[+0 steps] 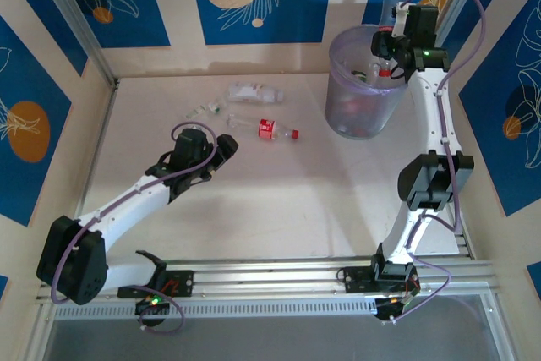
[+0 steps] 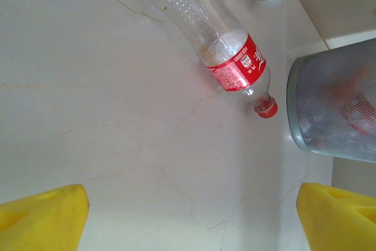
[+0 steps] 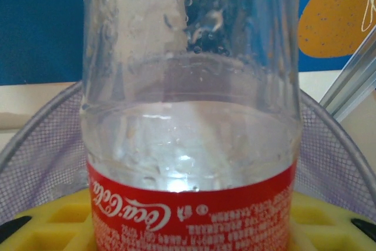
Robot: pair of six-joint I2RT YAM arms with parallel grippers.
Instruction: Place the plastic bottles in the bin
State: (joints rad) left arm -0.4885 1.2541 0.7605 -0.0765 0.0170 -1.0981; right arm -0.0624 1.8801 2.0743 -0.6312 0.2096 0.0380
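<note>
Clamped by the right gripper (image 1: pixel 393 57), a bottle (image 3: pixel 188 145) is hanging just inside the bin (image 1: pixel 363 116) rim; dropped here, it would fall in, while the left gripper (image 2: pixel 188 216) is hovering, jaws spread wide.

Robot lab cell: printed wall panels (image 1: pixel 292 6), aluminium rail (image 1: pixel 270 281).

Pale marbled table (image 1: pixel 296 200), blue leaf-patterned wall panels (image 1: pixel 287 6), aluminium rail (image 1: pixel 270 275) along the near edge
</note>
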